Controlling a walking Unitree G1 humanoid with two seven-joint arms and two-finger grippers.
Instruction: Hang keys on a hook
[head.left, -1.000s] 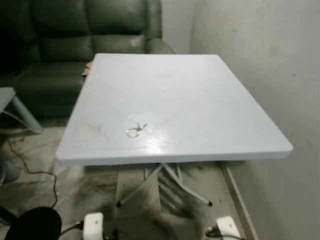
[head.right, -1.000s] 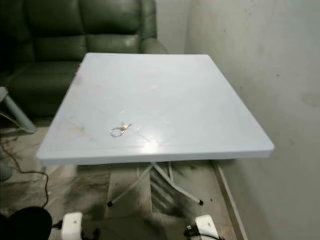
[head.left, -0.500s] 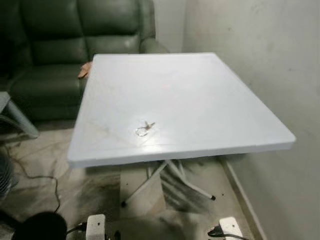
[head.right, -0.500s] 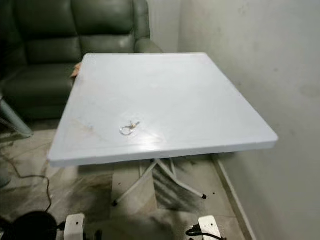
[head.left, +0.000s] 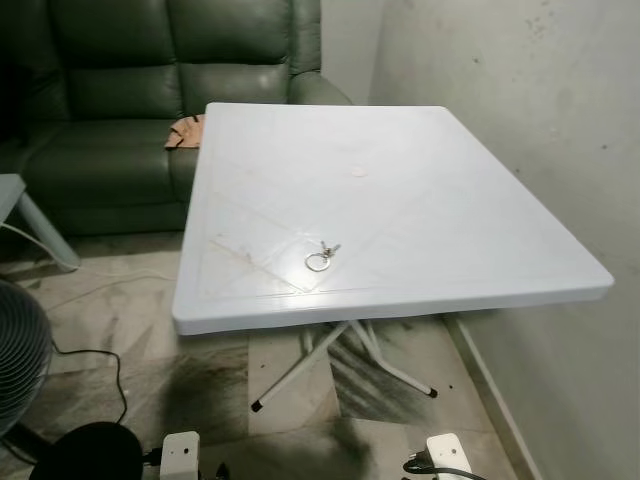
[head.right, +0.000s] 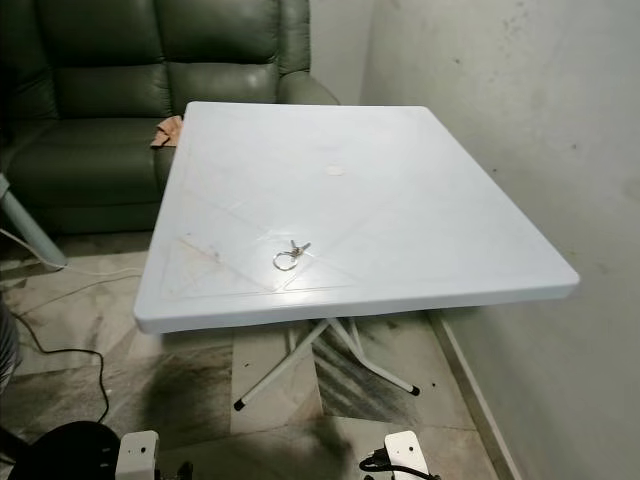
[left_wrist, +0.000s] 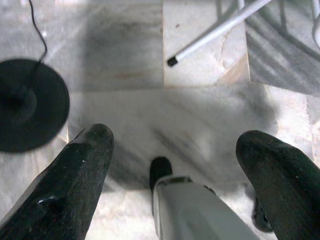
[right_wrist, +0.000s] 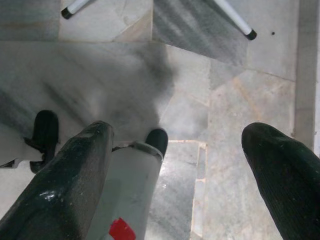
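the keys (head.left: 321, 258) lie flat on the white bench (head.left: 450, 200), a ring with a couple of small keys splayed off it, close to the near edge and somewhat toward the near-left corner, with bare top all round them. lying loose near the front like that, they look placed for a reach from where the robot stands — nothing on the bench blocks the way to them. both arms hang low at the robot's sides, which fits an approach not yet finished: the left end effector (left_wrist: 175, 165) points down at the marble floor (left_wrist: 200, 125) with its two black fingers (left_wrist: 75, 175) spread well apart and nothing between them, and the right end effector (right_wrist: 175, 165) hangs the same way, fingers (right_wrist: 70, 175) wide and empty, over the floor by a bench leg foot (right_wrist: 251, 34). no hook can be made out; the grey wall (head.left: 520, 120) along the bench's right edge is bare and stained as far as it shows, so the hanging place is a guess for later. beyond the far edge stands a dark green sofa (head.left: 120, 80) with a small brownish thing (head.left: 185, 132) on its seat, just past the far-left corner. on the floor to the left are a fan's round grille (head.left: 18, 350), a black cable (head.left: 95, 360) and a round black base (left_wrist: 30, 105) — the likeliest things to foul a step, along with the crossed white legs (head.left: 330, 360) under the bench.
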